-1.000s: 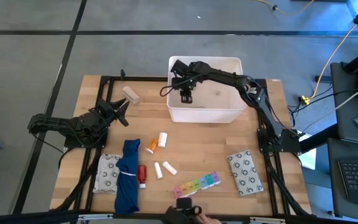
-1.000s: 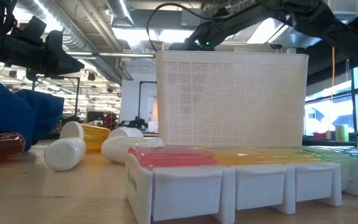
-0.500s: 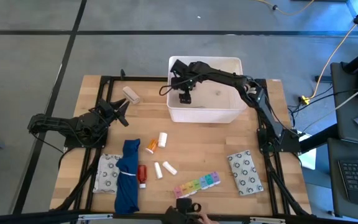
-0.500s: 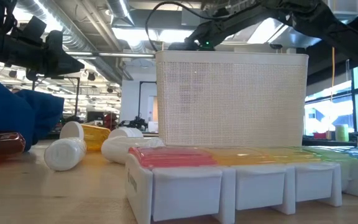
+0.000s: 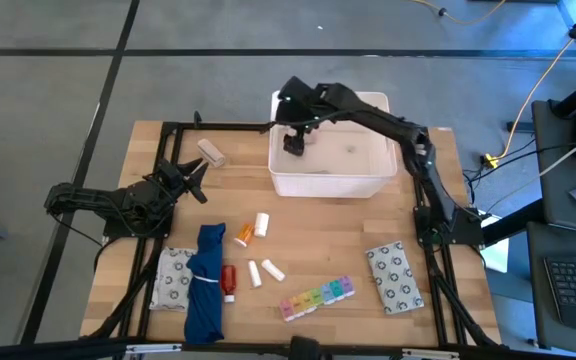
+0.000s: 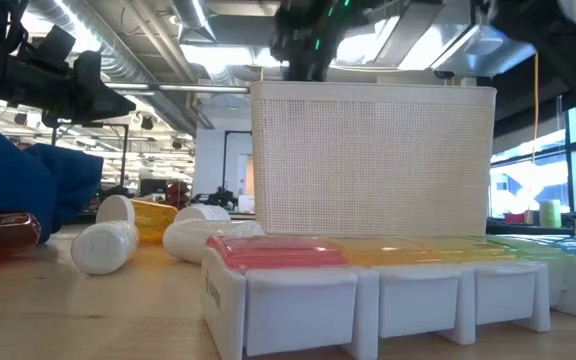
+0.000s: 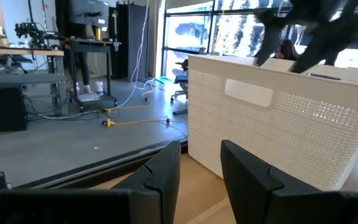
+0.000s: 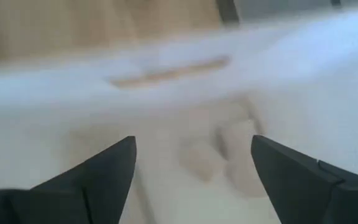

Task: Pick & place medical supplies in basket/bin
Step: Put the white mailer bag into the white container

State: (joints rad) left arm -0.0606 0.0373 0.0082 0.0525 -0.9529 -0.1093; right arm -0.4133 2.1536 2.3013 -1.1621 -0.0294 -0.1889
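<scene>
The white bin (image 5: 328, 182) stands at the table's far middle. My right gripper (image 5: 294, 143) hangs above its left half, pointing steeply down, open with nothing between the fingers (image 8: 191, 174); blurred pale items (image 8: 219, 152) lie on the bin's floor below. On the wood lie a gauze roll (image 5: 212, 152), an orange bottle (image 5: 244, 234), a white bottle (image 5: 261, 224), two small white bottles (image 5: 263, 271), a red tube (image 5: 228, 280), the rainbow pill organizer (image 5: 316, 297) and two patterned packets (image 5: 174, 278) (image 5: 393, 275). My left gripper (image 5: 196, 178) waits at the table's left, level, open.
A blue cloth bundle (image 5: 205, 280) lies at the near left between the left packet and the red tube. Black frame rails (image 5: 168, 135) run along the table's edges. Bare wood lies between the bin and the loose supplies.
My right gripper has risen out of the bin and now hangs above its rim, shifted slightly toward the far edge, its wrist rolled a little. The supplies on the table lie where they were.
</scene>
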